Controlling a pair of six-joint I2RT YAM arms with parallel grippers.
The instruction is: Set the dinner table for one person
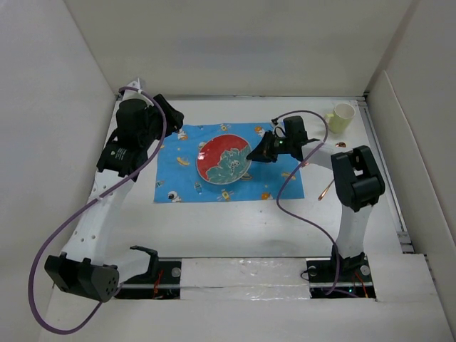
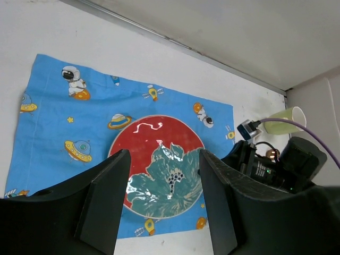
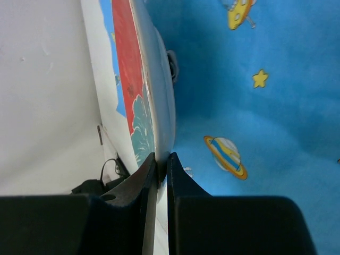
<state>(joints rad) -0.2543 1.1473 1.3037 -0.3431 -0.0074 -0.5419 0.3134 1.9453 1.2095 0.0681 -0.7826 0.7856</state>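
Note:
On the white dinner table (image 1: 214,228) lies a blue space-print placemat (image 1: 178,171) with a red plate bearing a teal flower (image 1: 222,162) in its middle. My right gripper (image 1: 252,152) is shut on the plate's right rim. In the right wrist view the plate (image 3: 159,90) is edge-on, its rim pinched between the two fingers (image 3: 158,159) just above the placemat (image 3: 255,106). I cannot tell whether the plate rests on the mat. My left gripper (image 1: 173,122) hangs open at the placemat's far left corner, holding nothing. From the left wrist, the plate (image 2: 159,149) shows between its open fingers.
A pale green mug (image 1: 342,117) stands at the table's far right corner and shows as the mug (image 2: 284,121) in the left wrist view. A thin copper-coloured utensil (image 1: 325,189) lies right of the placemat. White walls enclose the table on three sides.

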